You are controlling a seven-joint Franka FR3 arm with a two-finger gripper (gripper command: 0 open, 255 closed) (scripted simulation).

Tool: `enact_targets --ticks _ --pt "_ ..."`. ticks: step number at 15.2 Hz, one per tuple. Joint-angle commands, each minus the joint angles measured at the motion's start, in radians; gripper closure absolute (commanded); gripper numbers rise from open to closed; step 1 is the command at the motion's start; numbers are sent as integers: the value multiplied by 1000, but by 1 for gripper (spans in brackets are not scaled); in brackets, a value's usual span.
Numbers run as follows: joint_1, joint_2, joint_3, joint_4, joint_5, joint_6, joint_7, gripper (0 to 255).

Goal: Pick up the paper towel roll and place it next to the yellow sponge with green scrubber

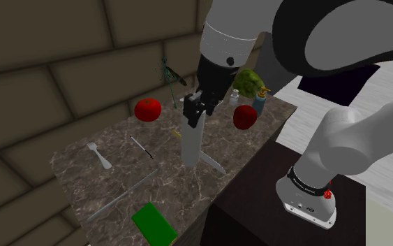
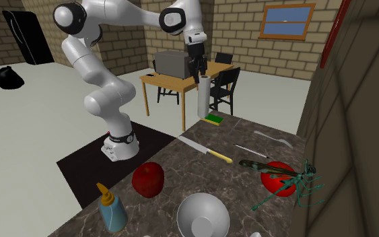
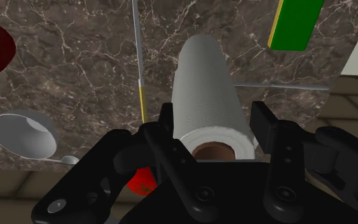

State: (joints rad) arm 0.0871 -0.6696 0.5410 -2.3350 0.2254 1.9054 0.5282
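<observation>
Black pincer [image 3: 214,116] is apparently clamped on the upright paper towel roll [image 1: 190,145] near its top. In the shoulder view, the yellow-edged green sponge [image 1: 153,225] is found on the table [image 1: 83,168] at the roll's seven o'clock, apart.

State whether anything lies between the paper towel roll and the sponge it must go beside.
Nothing lies flat on the counter between the paper towel roll and the sponge; nothing upright stands there. The gripper is at the roll's top, with nothing between.
</observation>
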Motion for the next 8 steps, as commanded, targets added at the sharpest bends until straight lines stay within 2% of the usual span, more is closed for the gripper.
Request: enact_targets --ticks 1,8 --pt "2 0 6 -27 4 28 1 255" --pt "9 8 32 -113 20 122 5 255"
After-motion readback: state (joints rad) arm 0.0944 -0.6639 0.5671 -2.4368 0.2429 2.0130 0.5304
